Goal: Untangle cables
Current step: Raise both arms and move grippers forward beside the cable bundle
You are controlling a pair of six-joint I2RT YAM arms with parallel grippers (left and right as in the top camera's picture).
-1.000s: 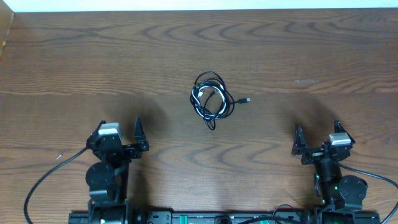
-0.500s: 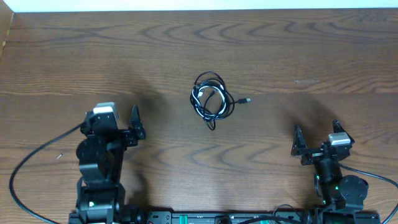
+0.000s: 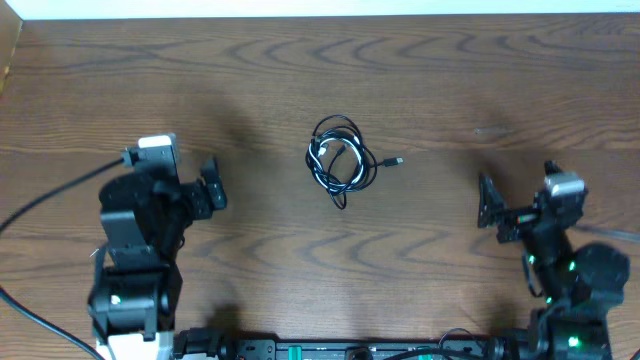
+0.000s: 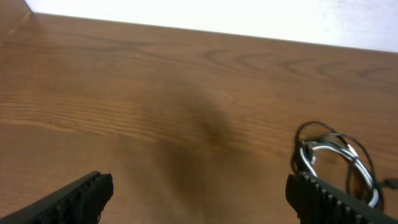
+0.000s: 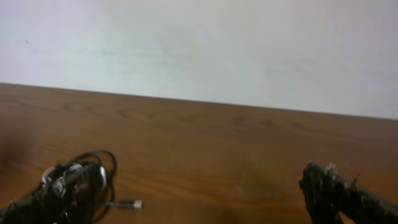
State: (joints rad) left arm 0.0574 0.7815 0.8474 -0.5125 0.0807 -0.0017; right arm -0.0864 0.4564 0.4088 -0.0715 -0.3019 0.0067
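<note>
Overhead shows left end effector [image 3: 170, 172] and right end effector [image 3: 518, 188] wide, empty, flanking coiled cables [image 3: 342, 160]; both wrists show pale wall [image 5: 199, 50] beyond wood-grain worktop [image 5: 249, 137].

The table [image 3: 480, 80] is brown wood with bold wavy grain, smooth and faintly shiny. The black cable [image 3: 318, 170] looks like slightly glossy plastic, and the white cable [image 4: 324, 147] is glossy too. The small plug [image 3: 398, 161] glints like metal. The fingers [image 4: 326, 198] of the left gripper [image 4: 199, 183] are matt black and finely ridged.
</note>
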